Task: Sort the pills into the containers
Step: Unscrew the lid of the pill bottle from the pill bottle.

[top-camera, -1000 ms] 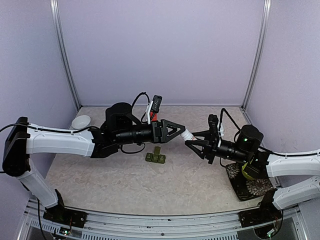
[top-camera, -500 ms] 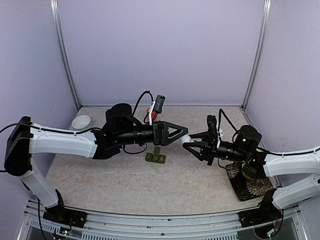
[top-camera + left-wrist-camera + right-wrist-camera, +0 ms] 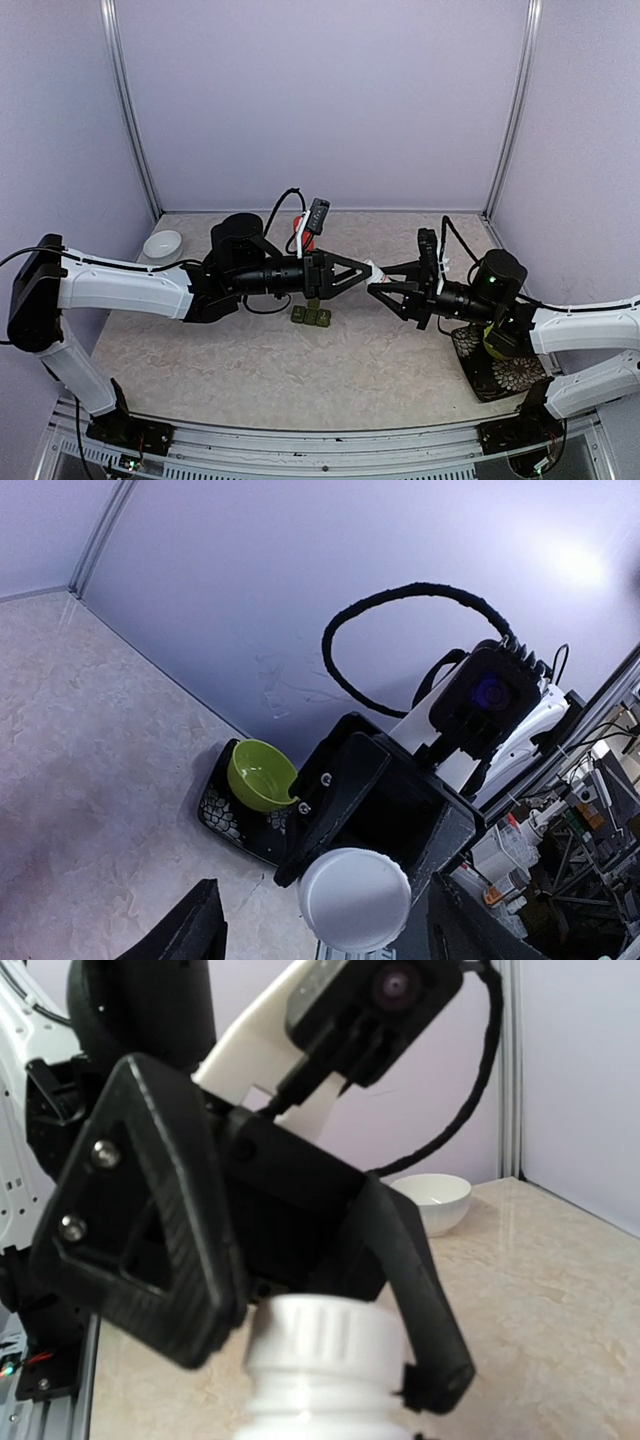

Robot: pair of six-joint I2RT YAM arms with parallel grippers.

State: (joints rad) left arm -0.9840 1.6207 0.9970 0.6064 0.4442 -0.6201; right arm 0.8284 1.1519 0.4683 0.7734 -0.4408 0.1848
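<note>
Pill box sits untouched — right jaws clench white bottle; left jaws straddle its cap, grip unclear.

Two robot arms, the left arm and the right arm; two bowls, one white bowl and one lime-green bowl; one white-capped bottle; one dark green pill box with three compartments; one patterned tray; one table.
</note>
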